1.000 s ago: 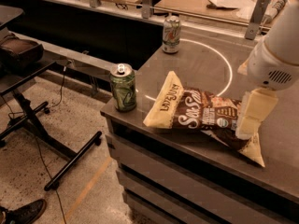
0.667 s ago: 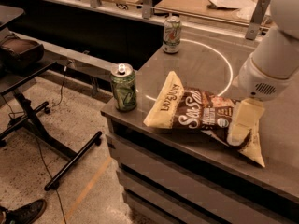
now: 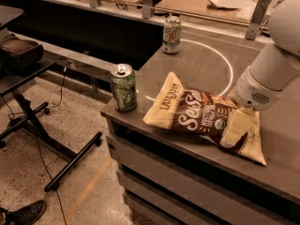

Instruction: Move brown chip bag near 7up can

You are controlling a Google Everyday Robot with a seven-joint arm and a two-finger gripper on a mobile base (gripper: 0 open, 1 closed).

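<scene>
The brown chip bag [image 3: 197,116] lies flat near the counter's front edge, dark brown middle with white script and pale yellow ends. The 7up can [image 3: 171,34] stands upright at the far corner of the counter, well behind the bag. My gripper [image 3: 236,129] hangs from the white arm at the right and reaches down onto the bag's right end, its pale fingers [image 3: 238,124] touching the bag.
A darker green can [image 3: 123,87] with a swirly pattern stands at the counter's front left corner, just left of the bag. A white circle line [image 3: 220,55] is marked on the counter [image 3: 276,125]. A black stand [image 3: 28,121] stands on the floor at left.
My gripper has moved down and left, from above the bag's right end onto it. The bag and both cans have not moved.
</scene>
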